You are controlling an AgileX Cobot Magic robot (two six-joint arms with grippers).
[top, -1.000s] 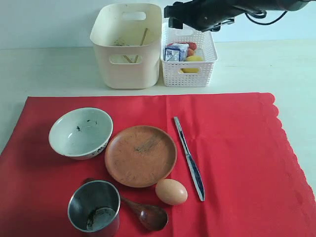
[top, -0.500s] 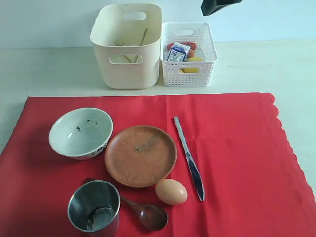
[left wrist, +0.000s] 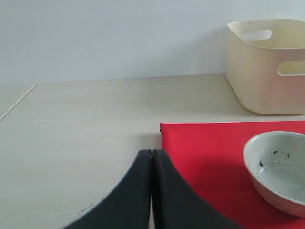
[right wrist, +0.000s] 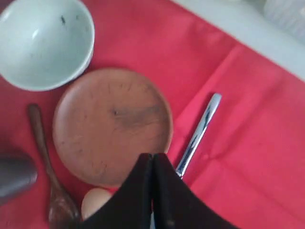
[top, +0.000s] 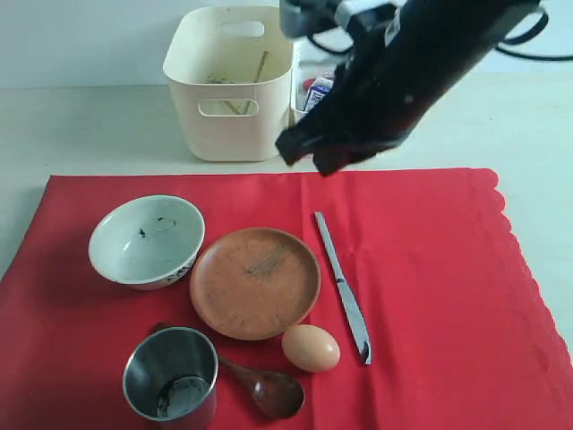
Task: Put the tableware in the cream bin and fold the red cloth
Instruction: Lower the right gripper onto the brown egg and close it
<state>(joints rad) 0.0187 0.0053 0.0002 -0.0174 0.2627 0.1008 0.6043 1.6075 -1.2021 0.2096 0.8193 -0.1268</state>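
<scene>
Exterior view: black right gripper (top: 306, 154), jaws pressed together and empty, has come down from the rear over the large red cloth (top: 430, 269), near the silver table knife (top: 342, 285). Knife lies on the cloth, outside the tall cream plastic bin (top: 230, 125); a fresh pick seems due.

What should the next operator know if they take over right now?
Left gripper: shut, empty, by the red cloth's corner.
Right gripper: shut, empty, over the cloth near the brown plate and table knife.
Done: chopsticks in the cream bin.
Left: speckled bowl, plate, steel cup, wooden spoon, knife on the unfolded cloth; bin them, then fold.
Egg on the cloth is not tableware.
</scene>
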